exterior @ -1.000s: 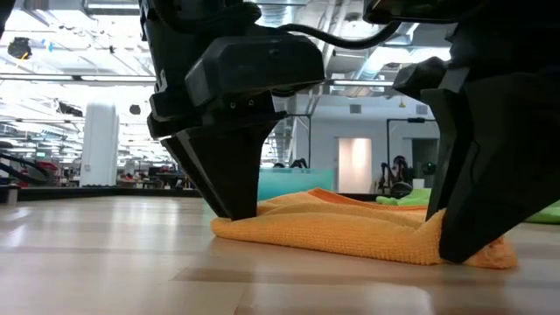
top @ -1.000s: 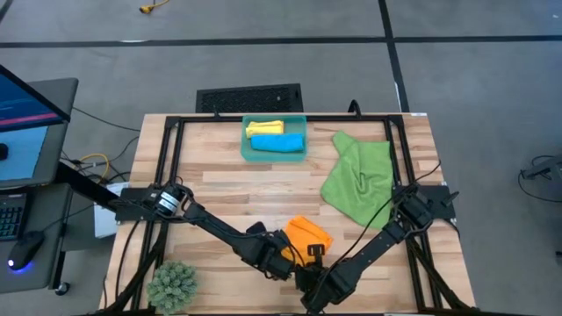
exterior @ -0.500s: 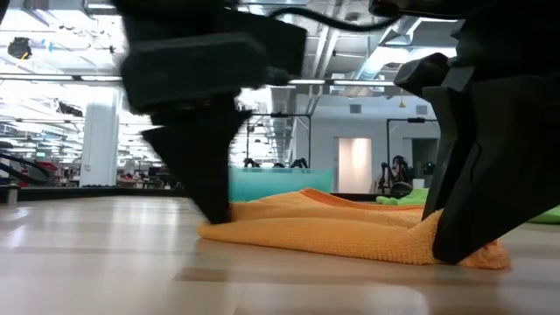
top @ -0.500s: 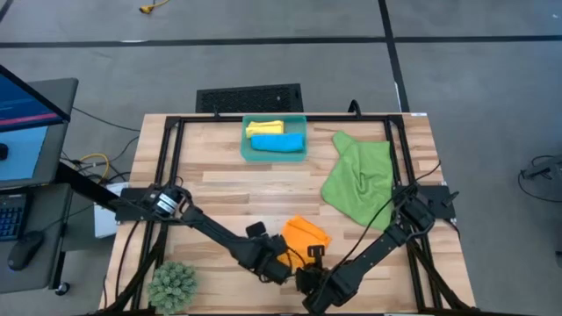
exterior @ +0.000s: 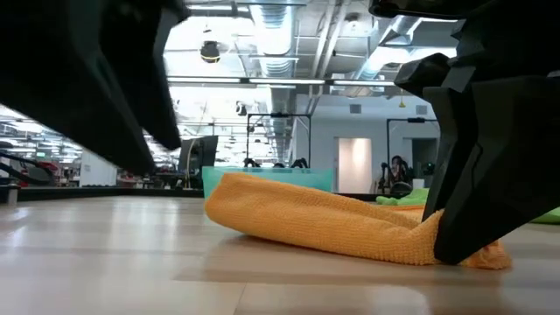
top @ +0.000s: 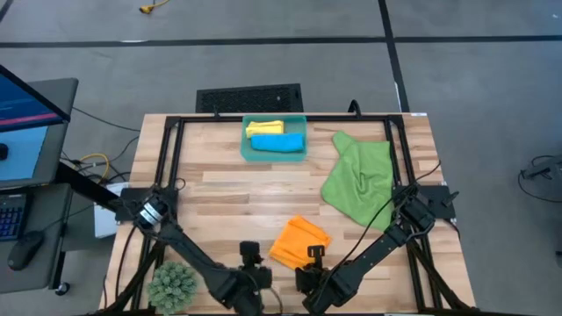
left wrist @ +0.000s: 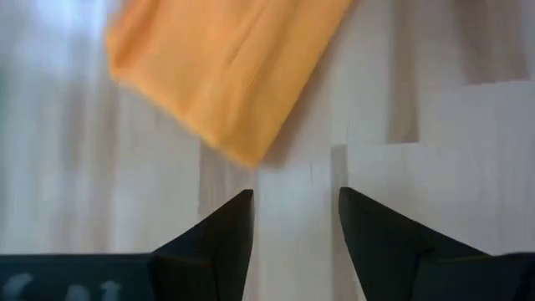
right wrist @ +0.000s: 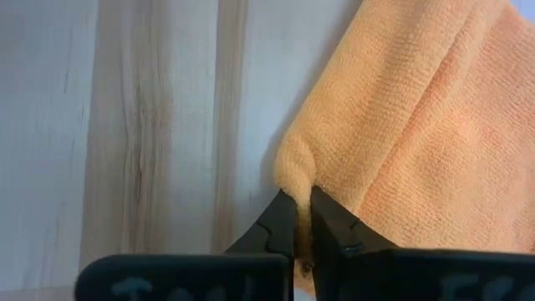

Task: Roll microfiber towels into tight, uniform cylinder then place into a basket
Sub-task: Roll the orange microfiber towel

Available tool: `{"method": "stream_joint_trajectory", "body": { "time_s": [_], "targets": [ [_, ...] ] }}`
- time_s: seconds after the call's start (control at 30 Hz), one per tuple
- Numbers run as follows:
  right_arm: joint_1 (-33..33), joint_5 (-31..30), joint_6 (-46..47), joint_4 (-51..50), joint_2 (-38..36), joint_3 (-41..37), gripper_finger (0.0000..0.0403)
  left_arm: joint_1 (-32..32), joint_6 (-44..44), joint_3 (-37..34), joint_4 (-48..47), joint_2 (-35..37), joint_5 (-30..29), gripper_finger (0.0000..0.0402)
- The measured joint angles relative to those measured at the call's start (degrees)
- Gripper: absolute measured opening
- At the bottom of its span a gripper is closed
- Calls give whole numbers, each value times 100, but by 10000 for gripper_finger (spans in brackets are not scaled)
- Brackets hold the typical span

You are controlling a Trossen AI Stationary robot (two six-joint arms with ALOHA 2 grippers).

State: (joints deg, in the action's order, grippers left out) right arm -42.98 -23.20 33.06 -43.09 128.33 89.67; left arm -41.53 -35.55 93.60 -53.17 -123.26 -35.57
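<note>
We pinch 1 corner of the orange towel (right wrist: 401,142) with our right gripper (right wrist: 303,219) so it stays put near the table's front edge. Our left gripper (left wrist: 294,219) hangs open and empty just beside it.

in the low view we see the left hand (exterior: 105,96) only as a dark blur, cut off by the top and left edges. the right hand (exterior: 490,157) hides the orange towel's (exterior: 332,223) near end there. the basket (exterior: 262,178) shows only as a teal strip behind that towel.
</note>
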Motion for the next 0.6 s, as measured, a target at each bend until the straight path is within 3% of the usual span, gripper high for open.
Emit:
{"method": "stream_joint_trajectory", "body": {
  "time_s": [0.13,0.27,0.6],
  "targets": [
    [0,0,2,4,0,0,28,-33,1198,4,397,2,-352,169],
    [0,0,2,6,0,0,19,178,1892,6,787,4,-157,169],
    [2,2,2,10,0,0,24,636,2441,11,1017,13,562,169]
  ]
}}
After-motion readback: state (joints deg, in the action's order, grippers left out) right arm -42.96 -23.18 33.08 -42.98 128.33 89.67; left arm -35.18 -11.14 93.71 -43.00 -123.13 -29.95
